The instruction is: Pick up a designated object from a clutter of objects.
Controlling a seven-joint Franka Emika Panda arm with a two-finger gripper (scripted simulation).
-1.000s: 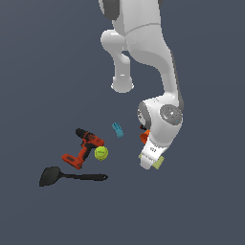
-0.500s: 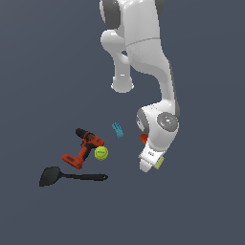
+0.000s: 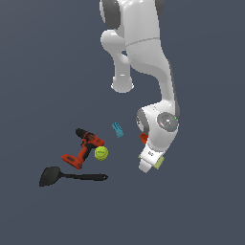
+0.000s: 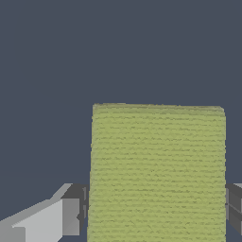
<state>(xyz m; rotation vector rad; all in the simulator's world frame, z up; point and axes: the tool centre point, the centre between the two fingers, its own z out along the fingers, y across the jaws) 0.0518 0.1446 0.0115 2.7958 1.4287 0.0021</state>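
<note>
the panda arm point(image 3: 143, 52) is bent down over the dark worktop point(image 3: 201, 201), wrist low at about 4 o'clock from the rest of the clutter. going down in size: red-and-black power drill point(image 3: 84, 148), black spatula point(image 3: 67, 176), tennis ball point(image 3: 101, 153), small blue block point(image 3: 117, 129), all well apart from the claw. an orange bit point(image 3: 143, 138) peeks out behind the wrist, probably the cup.

biggest risk imo: the yellow-green pad point(image 4: 158, 172) is soft and flat, so a squeeze could buckle it or let it slip out on the lift. can't tell if it's off the worktop.

the claw point(image 4: 153, 208) is spread about as wide as the pad, one finger point(image 4: 71, 215) at each side edge, looks touching. in the exterior view the pad's corner pokes out at the claw tip.
</note>
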